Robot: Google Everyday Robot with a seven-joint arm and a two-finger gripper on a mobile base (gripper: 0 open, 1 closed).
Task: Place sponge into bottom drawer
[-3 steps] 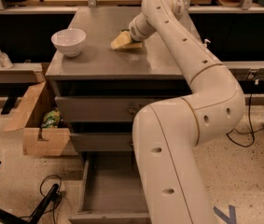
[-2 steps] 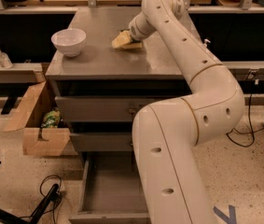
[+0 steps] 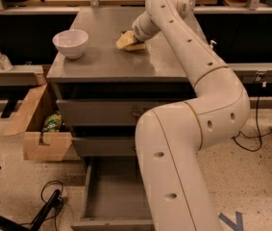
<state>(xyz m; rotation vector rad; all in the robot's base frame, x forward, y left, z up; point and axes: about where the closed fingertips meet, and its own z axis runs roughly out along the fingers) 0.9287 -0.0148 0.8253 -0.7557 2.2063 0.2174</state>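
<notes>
Seen on the tabletop (image 3: 102, 59): sponge (image 3: 126, 43) touching gripper (image 3: 137, 35), just left of it. Cannot tell whether gripped. Below, bottom drawer (image 3: 110, 196) open.

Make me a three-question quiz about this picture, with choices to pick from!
1. Where is the sponge?
A. on the cabinet top
B. in a sink
C. on a chair

2. What colour is the bowl?
A. red
B. white
C. blue

3. How is the bottom drawer?
A. shut
B. pulled open
C. missing

Answers: 1 A, it lies on the top, with the pincer right at it; 2 B, the bowl is plain white; 3 B, its grey inside shows.
</notes>
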